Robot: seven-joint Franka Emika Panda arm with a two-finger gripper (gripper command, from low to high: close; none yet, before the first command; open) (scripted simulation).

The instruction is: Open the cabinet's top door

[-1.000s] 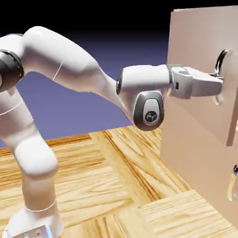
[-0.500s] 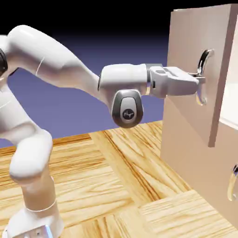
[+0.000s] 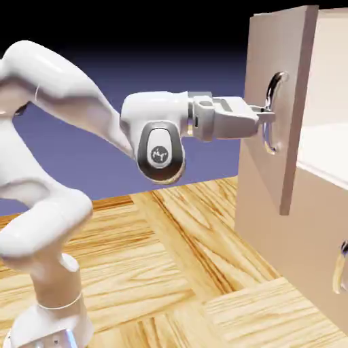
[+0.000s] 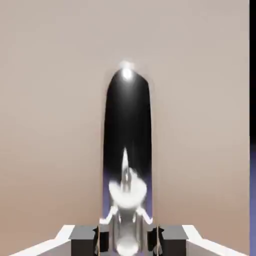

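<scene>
You see the cabinet (image 3: 262, 234) at the exterior view's right, pale beige on the outside and white within. Its top door (image 3: 272, 75) stands swung out, its free edge toward the camera, and part of the white interior (image 3: 326, 146) is visible beside it. The lower door (image 3: 306, 211) lies flat in the cabinet front.

Your Franka Panda arm (image 3: 51, 78) rises from the picture's lower left. It goes up, bends at the elbow high on the left, and then its forearm slopes down toward the wrist (image 3: 160, 153). From this wrist, your hand (image 3: 217, 117) points to the exterior view's right, nearly level, with the fingers directed at the top door.

Beneath them is the wooden floor (image 3: 156, 272), with light and dark grain.

On the top door is the curved metal handle (image 3: 273, 112), standing upright. Your two-finger gripper (image 4: 128, 239) is clenched on this handle, at its middle part. In the hand view, the handle runs upward from between the two finger tips, dark and shiny, with the beige panel on both sides of it. The lower handle (image 3: 340, 268), also curved, is near the right edge of the exterior view, well apart from the gripper.
</scene>
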